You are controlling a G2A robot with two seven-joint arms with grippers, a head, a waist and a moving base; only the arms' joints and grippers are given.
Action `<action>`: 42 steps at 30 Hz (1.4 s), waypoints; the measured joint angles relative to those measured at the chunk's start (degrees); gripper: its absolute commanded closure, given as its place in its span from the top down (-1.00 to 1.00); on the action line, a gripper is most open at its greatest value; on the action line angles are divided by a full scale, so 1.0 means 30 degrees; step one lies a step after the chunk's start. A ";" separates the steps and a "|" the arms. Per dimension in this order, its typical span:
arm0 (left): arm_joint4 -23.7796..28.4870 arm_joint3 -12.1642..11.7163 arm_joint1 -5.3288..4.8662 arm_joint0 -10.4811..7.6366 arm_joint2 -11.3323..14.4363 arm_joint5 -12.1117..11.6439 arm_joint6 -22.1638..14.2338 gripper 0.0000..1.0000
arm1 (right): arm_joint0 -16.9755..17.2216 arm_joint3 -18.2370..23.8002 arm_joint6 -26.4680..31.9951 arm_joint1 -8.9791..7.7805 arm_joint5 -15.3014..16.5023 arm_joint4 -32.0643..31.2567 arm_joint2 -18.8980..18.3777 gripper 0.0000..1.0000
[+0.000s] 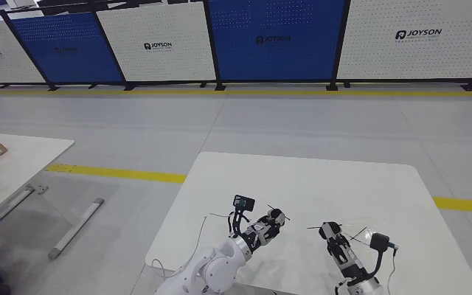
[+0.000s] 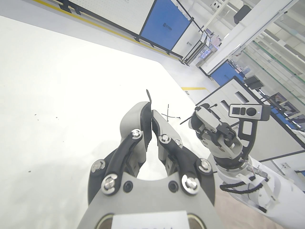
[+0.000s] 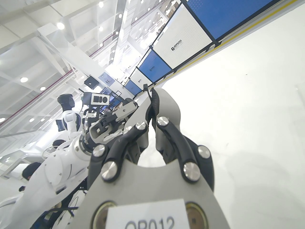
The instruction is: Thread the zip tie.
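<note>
Zip tie point(image 2: 148, 95), thin and black, stands up out of the left pincer point(image 2: 151, 110), whose two padded fingers are pressed together on it so that only a short end shows above the tips. This pincer hangs over the white worktop point(image 1: 310, 177), near the worktop's front edge and left of its middle.

A second zip tie point(image 3: 145, 91), also black, is clamped in the right pincer point(image 3: 152, 96), which is closed on it in the same way. In the left wrist view that tie runs crosswise through the closed fingers and sticks out at both sides. The right pincer is also over the worktop near its front edge, right of its middle. The two pincers are near each other but apart, and the two ties do not touch.

A few loose ties point(image 2: 168, 114) lie crossed flat on the worktop, between the two pincers as the left wrist view shows them.

Beyond the worktop's far edge runs grey floor with a yellow line point(image 1: 118, 174), and past that a row of blue and white pegboard panels point(image 1: 276, 40). Off the worktop's left side stands another white table point(image 1: 29, 151).
</note>
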State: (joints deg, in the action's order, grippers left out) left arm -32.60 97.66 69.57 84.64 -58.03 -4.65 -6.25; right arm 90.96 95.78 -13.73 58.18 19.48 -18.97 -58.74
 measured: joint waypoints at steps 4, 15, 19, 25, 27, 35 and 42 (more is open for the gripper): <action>-0.0049 -0.0092 0.0049 -0.0114 0.0200 0.0104 0.0100 -1.00 | 0.0000 0.0000 0.0000 0.0000 0.0001 0.0000 0.0000 -1.00; -0.0250 -0.0499 0.0283 -0.0580 0.0914 0.0824 0.0992 -1.00 | 0.0080 0.0085 0.0039 0.0051 0.0001 0.0376 0.0035 -1.00; -0.0247 -0.0499 0.0283 -0.0579 0.0914 0.0823 0.0991 -1.00 | 0.0273 0.0044 -0.0567 0.0339 0.0001 0.2210 0.0405 -1.00; -0.0247 -0.0499 0.0283 -0.0579 0.0914 0.0823 0.0991 -1.00 | -0.0219 -0.0662 -0.1829 0.0946 0.0001 0.2799 0.1846 -1.00; -0.0247 -0.0499 0.0283 -0.0579 0.0914 0.0823 0.0992 -1.00 | -0.0270 -0.0731 -0.1922 0.0988 0.0001 0.2722 0.1954 -1.00; -0.0247 -0.0499 0.0283 -0.0579 0.0914 0.0823 0.0992 -1.00 | -0.0259 -0.0715 -0.1899 0.0982 0.0000 0.2738 0.1923 -1.00; -0.0247 -0.0499 0.0283 -0.0579 0.0914 0.0823 0.0992 -1.00 | 0.0062 -0.0391 -0.2927 0.1257 0.0000 0.3513 0.1706 -1.00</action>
State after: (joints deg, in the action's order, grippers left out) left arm -33.34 96.16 70.42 82.90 -55.29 -2.18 -3.27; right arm 91.14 94.61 -22.51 61.95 19.48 -8.44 -53.62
